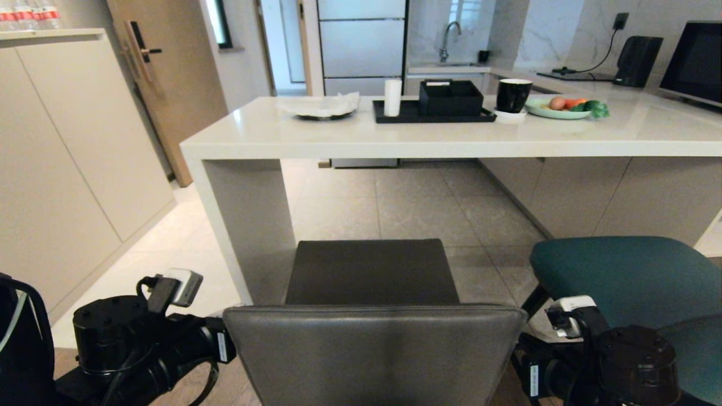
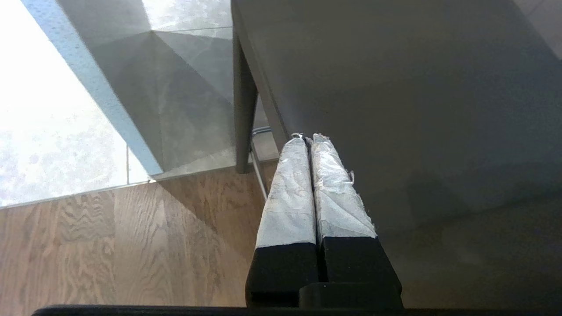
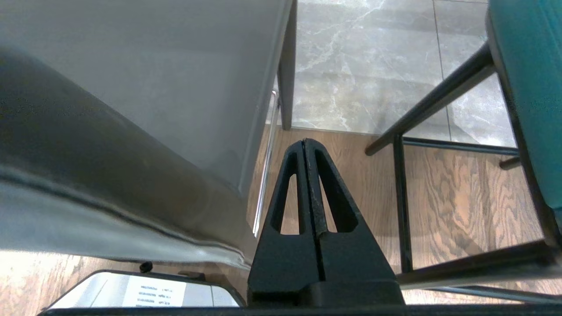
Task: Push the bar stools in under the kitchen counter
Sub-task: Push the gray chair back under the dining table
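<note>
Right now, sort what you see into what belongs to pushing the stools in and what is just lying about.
Belongs to the job:
grey stool
teal stool
counter
left gripper, shut
right gripper, shut

Just lying about:
black tray
black mug
plate of vegetables

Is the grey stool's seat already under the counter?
No. In the head view the grey stool stands in front of the counter, with bare floor between them.

Home kitchen — sink (image 1: pixel 451 63), counter (image 1: pixel 451 132)
</note>
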Robot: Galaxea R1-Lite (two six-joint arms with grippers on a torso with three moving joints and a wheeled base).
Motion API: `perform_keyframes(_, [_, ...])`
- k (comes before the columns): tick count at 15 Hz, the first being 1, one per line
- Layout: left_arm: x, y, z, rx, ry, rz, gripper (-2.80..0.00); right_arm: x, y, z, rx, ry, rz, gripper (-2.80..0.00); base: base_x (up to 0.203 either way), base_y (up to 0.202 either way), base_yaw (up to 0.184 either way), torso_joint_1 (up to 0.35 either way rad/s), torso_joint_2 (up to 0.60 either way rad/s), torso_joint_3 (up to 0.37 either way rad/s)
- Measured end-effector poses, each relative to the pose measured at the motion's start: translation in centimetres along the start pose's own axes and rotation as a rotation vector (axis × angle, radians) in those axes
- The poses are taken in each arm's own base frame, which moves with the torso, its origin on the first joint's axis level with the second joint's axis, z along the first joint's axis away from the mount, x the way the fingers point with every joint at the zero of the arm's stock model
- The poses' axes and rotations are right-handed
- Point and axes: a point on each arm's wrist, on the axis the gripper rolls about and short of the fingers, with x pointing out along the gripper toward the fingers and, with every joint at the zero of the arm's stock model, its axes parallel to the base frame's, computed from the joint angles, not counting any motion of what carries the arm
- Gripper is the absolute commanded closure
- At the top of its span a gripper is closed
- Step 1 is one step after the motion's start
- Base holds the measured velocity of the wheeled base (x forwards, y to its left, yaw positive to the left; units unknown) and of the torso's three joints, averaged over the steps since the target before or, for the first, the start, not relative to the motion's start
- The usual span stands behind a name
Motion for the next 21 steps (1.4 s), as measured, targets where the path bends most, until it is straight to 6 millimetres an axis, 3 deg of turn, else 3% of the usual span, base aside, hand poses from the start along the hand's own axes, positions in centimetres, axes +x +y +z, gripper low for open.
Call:
perform_keyframes(9, [-0.2,-2.2,-0.3,0.029,0.001,-0.01,0.0,1.4,1.7,0.2,-0.005,-0.03,0.043,0.0,0.0,0.0,0.0,0.0,0.0,0.0])
perform_keyframes(16, [-0.2,-3.1,-0.5,0.041,0.011,-0.052,0.0,5.2,2.5,0.7,0.015,-0.077,0.012,0.0,0.0,0.0,0.0,0.0,0.0,0.0])
perform_keyframes(21, [-0.2,-4.0,-0.9,0.053,0.026,-0.064,0.0,4.9,2.1,-0.1,-0.004,-0.054,0.003,0.0,0.0,0.0,0.0,0.0,0.0,0.0])
